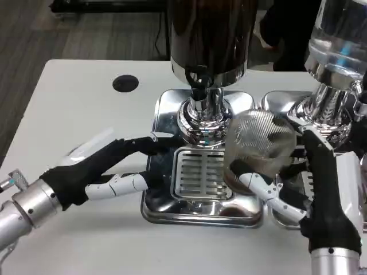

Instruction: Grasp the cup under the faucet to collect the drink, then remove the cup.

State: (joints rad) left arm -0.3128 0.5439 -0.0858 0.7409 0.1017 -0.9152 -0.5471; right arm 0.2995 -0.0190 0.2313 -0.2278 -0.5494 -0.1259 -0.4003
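Note:
A clear ribbed cup (258, 146) is held in the air over the right side of the chrome drip tray (200, 172), below and to the right of the dark drink dispenser (209, 40) and its chrome faucet column (205, 109). My right hand (312, 189) grips the cup from the right, fingers wrapped around its lower part. A thin brown layer shows at the cup's bottom. My left hand (109, 169) hovers with fingers spread over the tray's left edge, with nothing in it.
A second dispenser with a clear tank (338, 46) stands on its own chrome tray (281, 103) at the right. A black round hole (125, 83) sits in the white table at the back left. The table's left edge runs diagonally near my left forearm.

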